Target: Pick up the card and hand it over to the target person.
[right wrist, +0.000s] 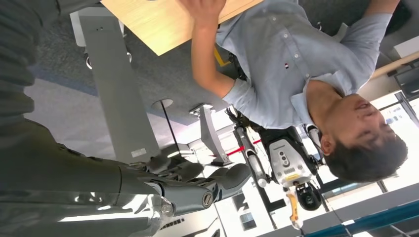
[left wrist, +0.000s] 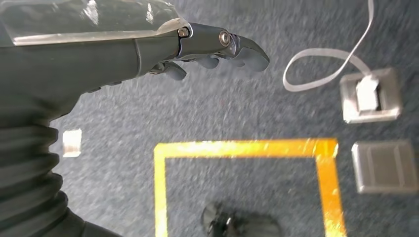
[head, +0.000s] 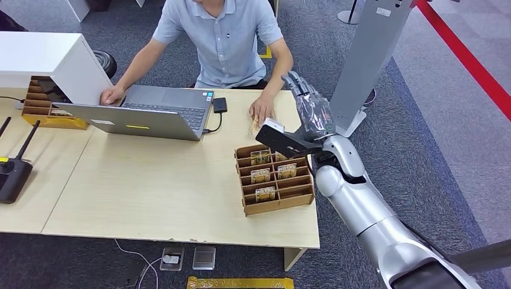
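The right hand (head: pixel 310 108), fingers loosely spread and holding nothing, is hovering beside the person's hand (head: pixel 263 108) resting on the card (head: pixel 258 125).

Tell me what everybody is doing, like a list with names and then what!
person: sits at the table, one hand on the laptop, the other on a card
card: flat on the table
right robot hand: raised beside the person's hand, holds nothing
left robot hand: hangs over the carpet, holds nothing
card rack: wooden, cards in some slots
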Motion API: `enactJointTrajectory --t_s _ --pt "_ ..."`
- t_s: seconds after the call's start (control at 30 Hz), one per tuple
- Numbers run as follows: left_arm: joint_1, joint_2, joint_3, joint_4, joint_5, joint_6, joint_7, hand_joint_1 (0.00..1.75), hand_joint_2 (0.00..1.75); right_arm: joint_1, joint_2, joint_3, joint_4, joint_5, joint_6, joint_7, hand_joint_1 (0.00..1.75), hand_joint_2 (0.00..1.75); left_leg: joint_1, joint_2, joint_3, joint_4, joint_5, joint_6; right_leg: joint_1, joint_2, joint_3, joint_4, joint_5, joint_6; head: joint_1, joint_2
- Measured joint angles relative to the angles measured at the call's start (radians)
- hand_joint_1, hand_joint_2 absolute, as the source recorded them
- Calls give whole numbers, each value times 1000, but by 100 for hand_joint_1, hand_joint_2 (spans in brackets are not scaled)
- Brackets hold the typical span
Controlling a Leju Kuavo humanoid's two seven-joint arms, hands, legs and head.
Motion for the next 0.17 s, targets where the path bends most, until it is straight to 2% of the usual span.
enactJointTrajectory --t_s 0.1,0.17 --pt "4 -18 -6 3 -2 95 -65 0 175 6 -9 0 -10 -7 2 2 0 175 0 0 0 0 0 0 0 0 0 0 0 0 0 0" --pt "6 -21 3 16 8 99 -91 0 175 8 -13 1 -12 -11 3 -1 0 175 0 -1 0 0 0 0 0 -1 0 0 0 0 0 0"
